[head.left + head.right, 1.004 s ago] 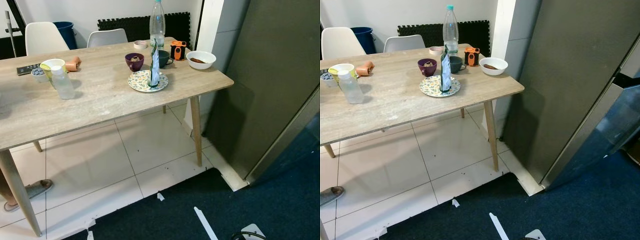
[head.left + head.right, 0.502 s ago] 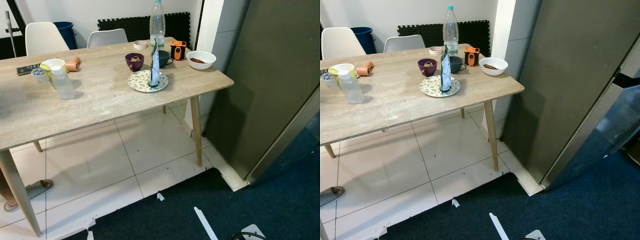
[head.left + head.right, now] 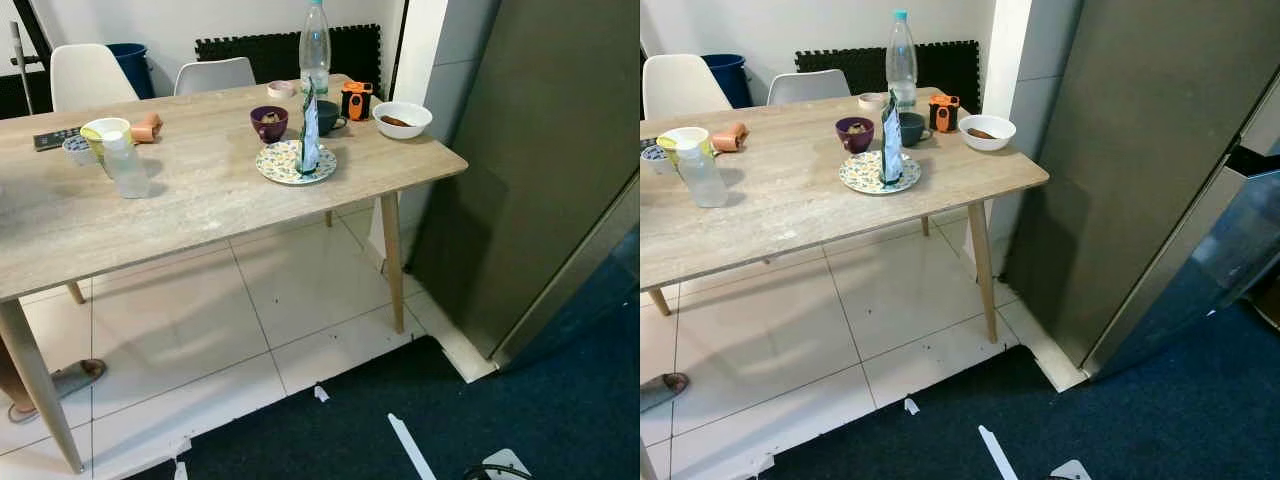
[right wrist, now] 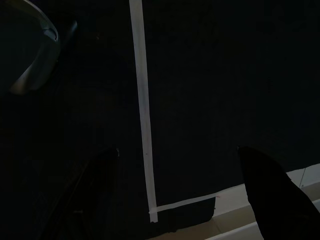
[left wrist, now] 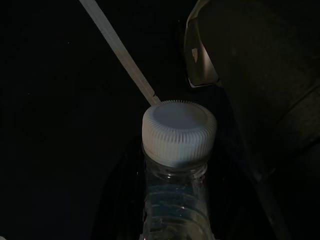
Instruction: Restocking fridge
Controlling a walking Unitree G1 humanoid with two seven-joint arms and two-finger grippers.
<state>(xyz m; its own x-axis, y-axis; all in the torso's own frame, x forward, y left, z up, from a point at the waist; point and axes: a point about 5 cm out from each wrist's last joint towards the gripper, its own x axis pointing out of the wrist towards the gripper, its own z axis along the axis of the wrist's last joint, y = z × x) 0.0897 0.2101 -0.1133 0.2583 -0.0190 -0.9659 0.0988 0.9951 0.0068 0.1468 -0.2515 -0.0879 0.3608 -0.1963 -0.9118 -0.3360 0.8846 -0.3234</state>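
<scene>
The left end effector (image 5: pixel 175 220) is clenched around a clear water bottle (image 5: pixel 177 165) with a white ribbed cap, carried low over the dark blue carpet (image 3: pixel 560 400). The right end effector (image 4: pixel 175 165) hangs released, its two black fingers spread wide above the same carpet and a strip of white tape (image 4: pixel 142 115).

The restocking looks only partly under way: one bottle is in hand but not yet in the fridge (image 3: pixel 1140 170), whose grey side panel stands at the right with its door (image 3: pixel 1200 270) shut. On the wooden surface (image 3: pixel 190 190) at the left more candidates wait: a tall bottle (image 3: pixel 314 45) at the far edge, a small bottle (image 3: pixel 124 165), a pouch (image 3: pixel 309 130) standing on a patterned plate (image 3: pixel 280 165), a purple bowl (image 3: pixel 268 122) and a white bowl (image 3: pixel 402 118).

The fridge interior is hidden behind the door, so the shelves cannot be judged. The held bottle's lower body is cut off, and the wrist views are very dark.
</scene>
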